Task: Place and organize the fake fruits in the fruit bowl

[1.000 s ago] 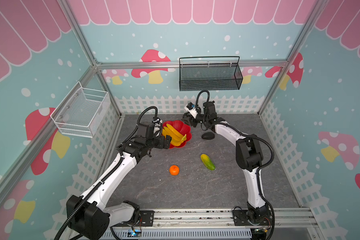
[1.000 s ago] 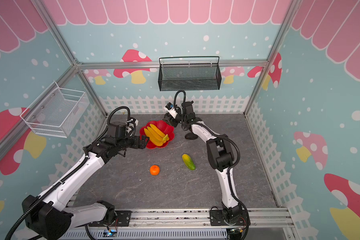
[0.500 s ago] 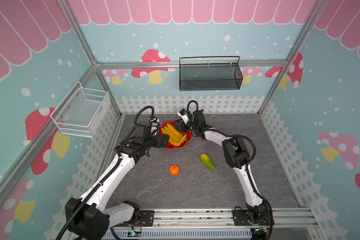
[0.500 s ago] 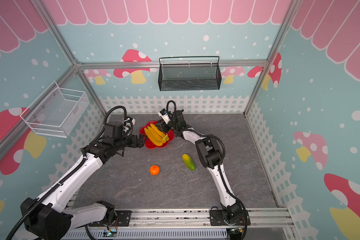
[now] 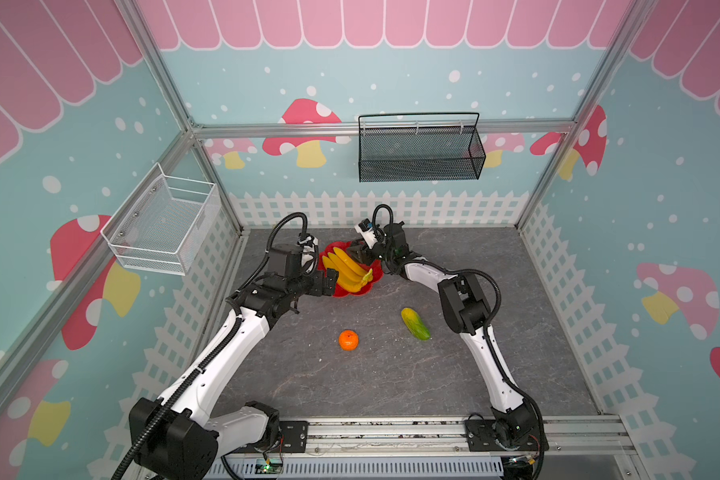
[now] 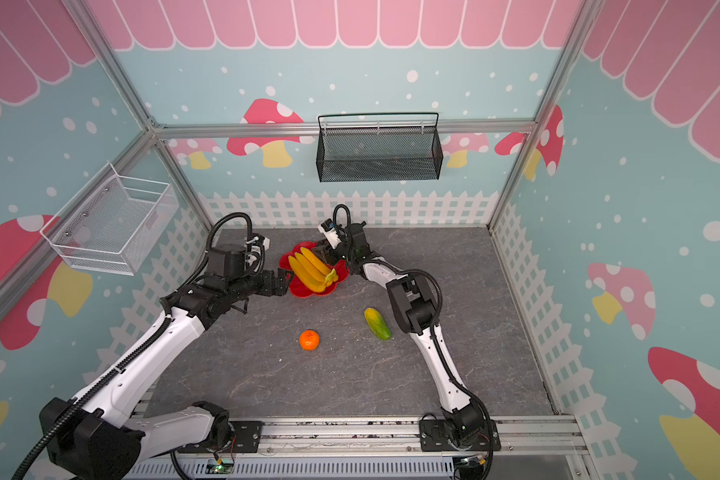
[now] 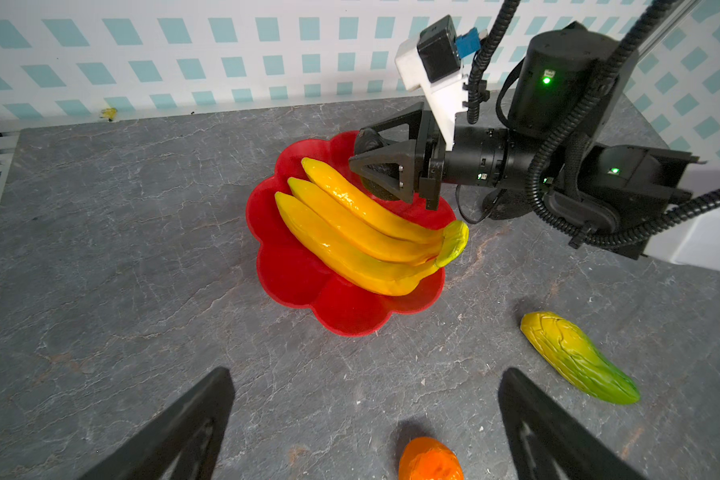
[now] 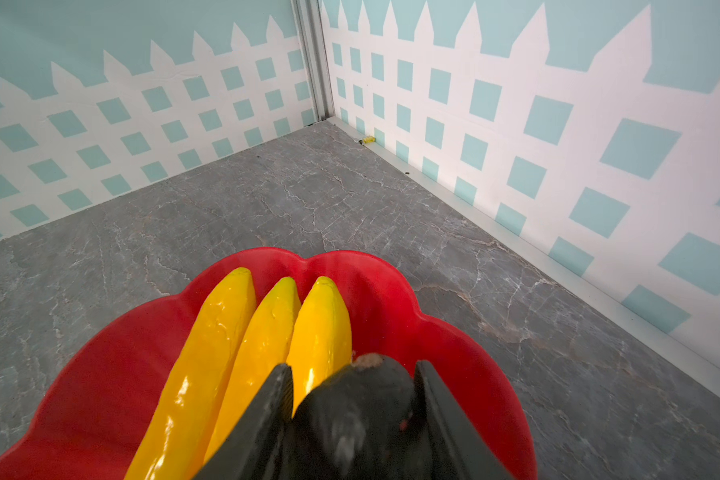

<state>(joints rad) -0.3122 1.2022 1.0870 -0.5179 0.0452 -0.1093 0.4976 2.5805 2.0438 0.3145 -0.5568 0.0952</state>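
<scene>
Your right claw (image 8: 353, 368) pinches a matte black-brown oval avocado-like piece (image 8: 358, 419) over the glossy red petalled plastic bowl (image 7: 296, 282), where the shiny yellow banana bunch (image 7: 358, 232) lies. The right wrist view shows this grip plainly, both top views barely. Your left claw (image 7: 366, 374) stands spread over the grey veined worktop (image 7: 100, 249).

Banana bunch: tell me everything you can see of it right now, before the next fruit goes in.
The banana bunch is three glossy yellow-orange bananas, plastic-looking, joined at a yellow-green stem. It lies flat across the red bowl, tips toward the back-left corner, stem end at the opposite rim. The right gripper, shut on a dark avocado, hangs just over the banana nearest it; whether they touch cannot be told. The left gripper stands open, clear of it.
</scene>
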